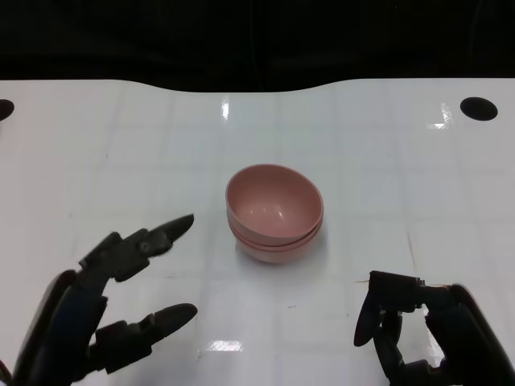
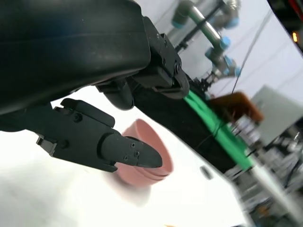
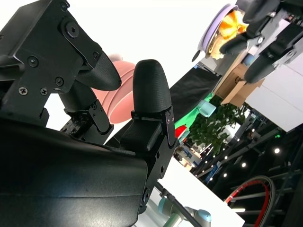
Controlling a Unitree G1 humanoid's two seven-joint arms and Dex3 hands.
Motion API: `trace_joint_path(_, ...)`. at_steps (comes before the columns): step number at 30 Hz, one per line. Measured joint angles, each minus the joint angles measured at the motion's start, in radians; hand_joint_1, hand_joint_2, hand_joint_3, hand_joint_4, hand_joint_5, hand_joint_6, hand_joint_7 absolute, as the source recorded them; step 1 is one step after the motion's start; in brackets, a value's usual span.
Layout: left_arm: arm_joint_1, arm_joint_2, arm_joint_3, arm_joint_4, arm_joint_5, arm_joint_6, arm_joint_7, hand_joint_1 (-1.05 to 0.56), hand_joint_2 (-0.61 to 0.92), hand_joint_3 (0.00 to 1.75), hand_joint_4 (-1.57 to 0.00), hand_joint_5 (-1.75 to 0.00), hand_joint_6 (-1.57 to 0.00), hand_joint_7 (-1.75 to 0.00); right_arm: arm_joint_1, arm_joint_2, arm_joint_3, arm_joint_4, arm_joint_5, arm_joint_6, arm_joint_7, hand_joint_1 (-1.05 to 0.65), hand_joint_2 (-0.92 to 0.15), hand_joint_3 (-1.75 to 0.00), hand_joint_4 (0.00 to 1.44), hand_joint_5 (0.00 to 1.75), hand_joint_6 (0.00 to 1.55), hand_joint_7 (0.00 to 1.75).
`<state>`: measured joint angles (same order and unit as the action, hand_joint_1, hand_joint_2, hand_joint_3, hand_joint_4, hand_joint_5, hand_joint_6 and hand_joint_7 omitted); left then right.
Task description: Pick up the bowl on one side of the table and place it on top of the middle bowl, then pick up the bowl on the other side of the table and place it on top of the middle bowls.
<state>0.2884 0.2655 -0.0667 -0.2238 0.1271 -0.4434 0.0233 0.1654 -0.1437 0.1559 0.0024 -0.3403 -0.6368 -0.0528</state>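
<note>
A stack of pink bowls point(image 1: 274, 212) stands nested in the middle of the white table point(image 1: 386, 185); I cannot tell how many are in it. My left hand point(image 1: 113, 301) is at the lower left, fingers spread apart and holding nothing, its fingertips a short way left of the stack. My right hand point(image 1: 422, 330) is at the lower right with fingers curled inward and nothing in them. In the left wrist view the stack of pink bowls point(image 2: 144, 163) shows beyond my fingers point(image 2: 118, 149). In the right wrist view part of the pink stack point(image 3: 120, 92) shows behind my fingers point(image 3: 151, 92).
Two dark round holes point(image 1: 478, 108) mark the table's far corners, the left one point(image 1: 4, 108) cut by the picture's edge. Beyond the far edge is dark floor. The wrist views show robot arms point(image 2: 213, 38) and clutter off the table.
</note>
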Motion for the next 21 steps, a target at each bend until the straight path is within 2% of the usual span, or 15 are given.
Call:
trace_joint_path(2, 0.021, -0.033, 0.002, -0.002, -0.044, -0.003, -0.004, -0.17, 0.92, 0.28, -0.53, -1.12, -0.84, -0.34, -0.001, 0.0, -0.001, 0.007, 0.003, -0.001, 0.0, -0.03, -0.1, -1.75, 0.96, 1.75, 0.83, 1.46)
trace_joint_path(3, 0.028, -0.05, 0.001, -0.002, -0.062, -0.003, -0.005, -0.15, 0.91, 0.3, -0.56, -1.13, -0.85, -0.38, -0.001, 0.0, -0.001, 0.009, 0.004, -0.002, 0.0, -0.03, -0.1, -1.75, 0.96, 1.75, 0.83, 1.46)
trace_joint_path(6, 0.042, -0.107, 0.003, 0.011, -0.088, -0.007, -0.005, -0.03, 0.55, 1.07, -0.81, -1.22, -0.89, -0.79, -0.002, -0.002, -0.004, 0.018, 0.011, -0.013, 0.0, -0.02, -0.1, -1.75, 0.96, 1.75, 0.83, 1.45)
trace_joint_path(7, 0.043, -0.126, 0.006, 0.021, -0.09, -0.007, -0.002, -0.02, 0.51, 1.16, -0.84, -1.24, -0.89, -0.85, -0.003, -0.005, -0.006, 0.022, 0.017, -0.018, 0.001, -0.02, -0.1, -1.75, 0.95, 1.75, 0.83, 1.45)
trace_joint_path(9, 0.045, -0.159, 0.014, 0.049, -0.099, -0.014, 0.003, -0.03, 0.49, 1.24, -0.86, -1.44, -0.86, -1.11, -0.003, -0.012, -0.014, 0.027, 0.023, -0.023, 0.002, -0.02, -0.12, -1.72, 0.95, 1.75, 0.83, 1.43)
trace_joint_path(14, 0.039, -0.194, 0.031, 0.103, -0.112, -0.053, 0.002, -0.05, 0.41, 1.39, -0.87, -1.72, -0.8, -1.5, -0.004, -0.017, -0.028, 0.035, 0.026, -0.028, 0.002, -0.02, -0.13, -1.7, 0.95, 1.75, 0.83, 1.42)
trace_joint_path(17, 0.024, -0.196, 0.032, 0.129, -0.095, -0.074, 0.002, -0.06, 0.37, 1.42, -0.9, -1.74, -0.82, -1.59, -0.004, -0.017, -0.03, 0.04, 0.029, -0.031, 0.003, -0.01, -0.13, -1.69, 0.94, 1.74, 0.84, 1.4)
trace_joint_path(21, 0.016, -0.196, 0.032, 0.151, -0.096, -0.078, -0.011, -0.06, 0.35, 1.44, -0.91, -1.75, -0.84, -1.61, -0.005, -0.016, -0.03, 0.055, 0.035, -0.035, 0.005, -0.01, -0.13, -1.69, 0.94, 1.74, 0.84, 1.38)
